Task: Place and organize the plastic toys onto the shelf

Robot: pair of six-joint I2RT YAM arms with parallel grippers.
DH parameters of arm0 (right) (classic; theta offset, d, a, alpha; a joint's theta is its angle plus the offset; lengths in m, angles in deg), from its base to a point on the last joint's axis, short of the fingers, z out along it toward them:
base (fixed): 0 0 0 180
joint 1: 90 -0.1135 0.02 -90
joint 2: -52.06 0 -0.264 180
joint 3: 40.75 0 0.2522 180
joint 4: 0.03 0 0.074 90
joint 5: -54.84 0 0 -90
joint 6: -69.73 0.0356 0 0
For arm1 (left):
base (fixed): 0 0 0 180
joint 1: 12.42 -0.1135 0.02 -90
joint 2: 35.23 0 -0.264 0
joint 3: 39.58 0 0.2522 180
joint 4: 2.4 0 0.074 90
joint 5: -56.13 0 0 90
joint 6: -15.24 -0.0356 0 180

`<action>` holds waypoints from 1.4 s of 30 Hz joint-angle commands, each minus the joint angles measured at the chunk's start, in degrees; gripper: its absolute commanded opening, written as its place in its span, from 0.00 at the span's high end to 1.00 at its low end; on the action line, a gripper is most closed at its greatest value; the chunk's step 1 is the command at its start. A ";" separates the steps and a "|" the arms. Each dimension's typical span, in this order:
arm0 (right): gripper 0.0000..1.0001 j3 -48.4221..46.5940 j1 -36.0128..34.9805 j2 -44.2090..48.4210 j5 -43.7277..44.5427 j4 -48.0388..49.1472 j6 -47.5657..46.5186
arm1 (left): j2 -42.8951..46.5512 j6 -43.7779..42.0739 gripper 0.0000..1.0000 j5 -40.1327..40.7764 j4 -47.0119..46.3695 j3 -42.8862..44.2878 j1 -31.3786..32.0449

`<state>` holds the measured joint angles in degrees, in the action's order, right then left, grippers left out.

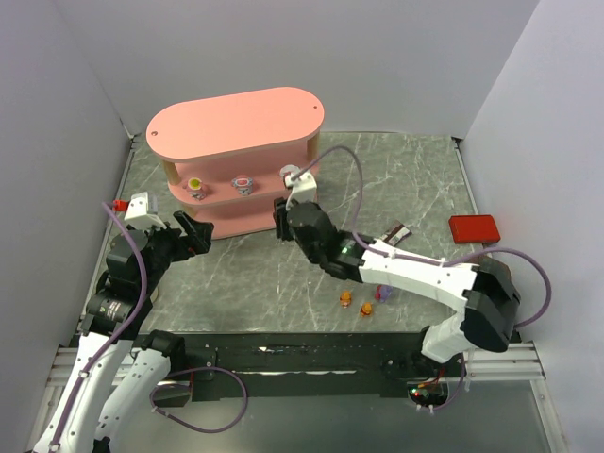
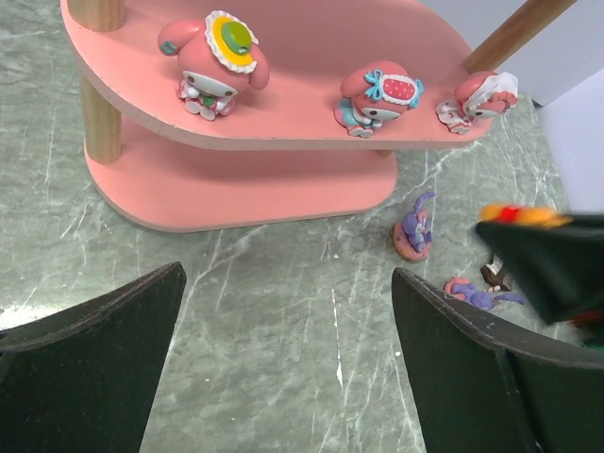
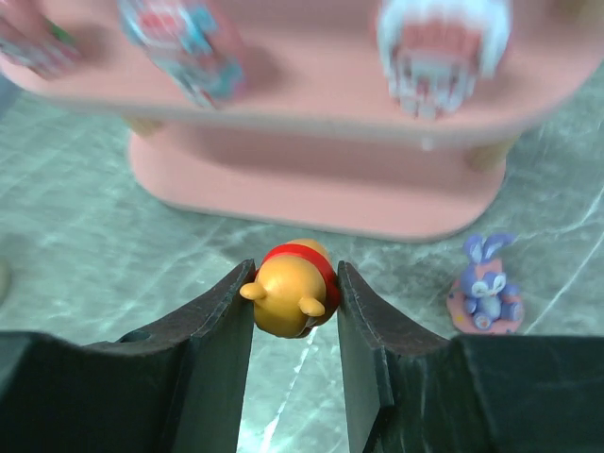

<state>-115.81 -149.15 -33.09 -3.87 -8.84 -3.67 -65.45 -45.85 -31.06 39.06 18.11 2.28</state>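
**Grey marbled tabletop, pale walls: holdings as seen**

- Tabletop (image 1: 245, 274): grey stone-patterned surface, with pale walls at the left, back and right.
- Shelf (image 1: 236, 132): pink, three tiers, rounded ends, pale wooden posts. It stands at the far left of the tabletop.
- Middle tier, three pink-white pieces upright in a row: capped figurine (image 2: 215, 58) at the left, bow figurine (image 2: 382, 94) in the centre, frilled figurine (image 2: 477, 97) at the right end.
- Right end effector (image 3: 294, 274): fingers pinched on the held bear (image 3: 283, 297), an orange-yellow piece with a red band. It is raised in front of the shelf's right end, well clear of the tabletop.
- Left end effector (image 2: 288, 368): fingers spread wide with nothing between them. It faces the shelf front and stands apart from it.
- Upright purple figurine (image 2: 415, 228): on the tabletop just off the shelf's right end.
- Fallen purple figurine (image 2: 479, 294): lying on its side near the upright one.
- Third purple figurine (image 1: 384, 293): near right of the tabletop, beside the right forearm.
- Loose bears, two: first bear (image 1: 346, 299) and second bear (image 1: 366, 309), close together near the third purple figurine.
- Red flat box (image 1: 474, 227): by the right wall.
- Snack bar (image 1: 396, 233): dark wrapper, just beyond the right arm.
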 commanded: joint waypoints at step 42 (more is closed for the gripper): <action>0.80 -55.06 12.84 -17.77 -6.15 -27.00 -16.87 | 0.42 -1.04 0.04 -0.70 -1.16 0.02 -1.43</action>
<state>-166.28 -137.02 -49.85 -9.82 -32.91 -20.78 -65.34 -45.85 -31.06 39.06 18.11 1.32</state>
